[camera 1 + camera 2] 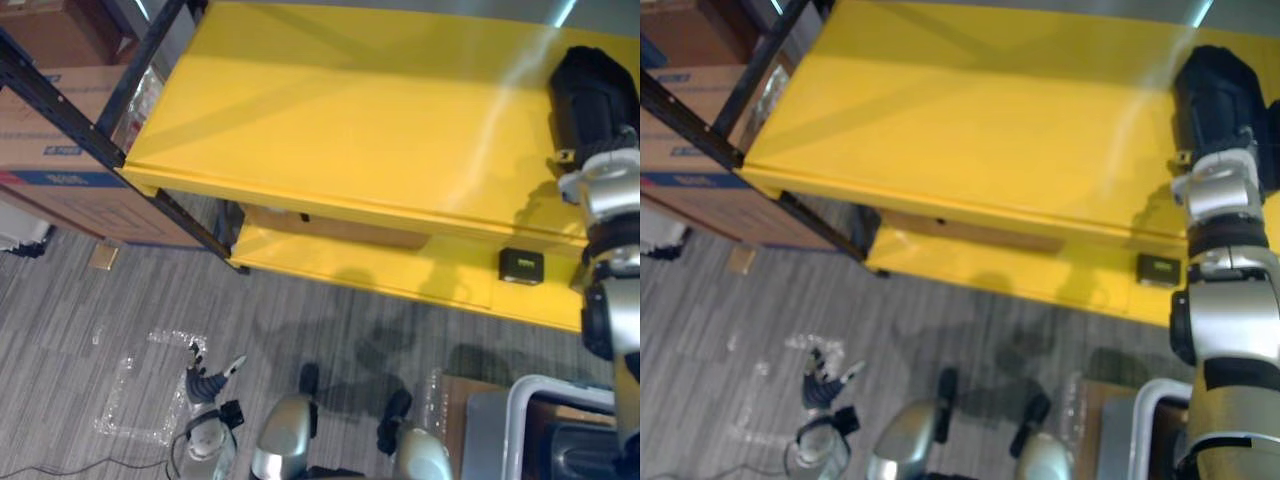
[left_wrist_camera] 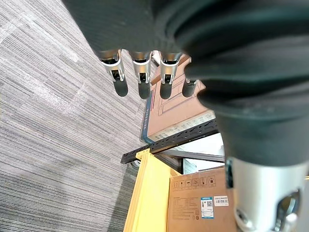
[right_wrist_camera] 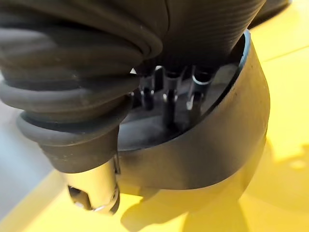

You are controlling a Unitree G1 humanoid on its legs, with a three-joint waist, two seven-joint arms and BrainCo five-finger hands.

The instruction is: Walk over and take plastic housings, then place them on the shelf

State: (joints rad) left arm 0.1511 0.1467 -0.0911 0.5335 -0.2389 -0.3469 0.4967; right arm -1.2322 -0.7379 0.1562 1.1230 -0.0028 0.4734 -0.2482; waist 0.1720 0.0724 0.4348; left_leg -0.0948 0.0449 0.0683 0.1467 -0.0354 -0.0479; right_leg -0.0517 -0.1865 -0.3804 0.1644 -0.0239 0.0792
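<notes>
Step in hand: placing. The right hand [image 3: 166, 96] has let go of a black curved plastic housing [image 3: 207, 150] at the right end of the bright yellow metal shelf top [image 1: 330, 120].
Right-hand grasp: the fingers [image 3: 195, 99] reach down inside the housing's hollow and the thumb [image 3: 94, 195] sits outside its wall, but the rim is loose between them.
Where the housing is: down at the yellow surface, with its shadow right beneath it. Whether it rests on the shelf cannot be told.
Left hand: the left hand [image 1: 205, 385] hangs low by the grey striped carpet [image 1: 150, 300], with its fingers [image 2: 140, 72] straight, slightly apart and holding nothing.
Progress: judged to be at the end of one delivery, with release already done.
Next move: it likely calls for lifting the fingers straight out of the hollow so they do not drag the part.
Source: a grey plastic bin [image 1: 540, 400] sits at the robot's lower right, probably the stock for further trips.
Nearby: a small black box with a green label [image 1: 521, 265] lies on the lower yellow shelf [image 1: 400, 270], well clear of the drop spot.
</notes>
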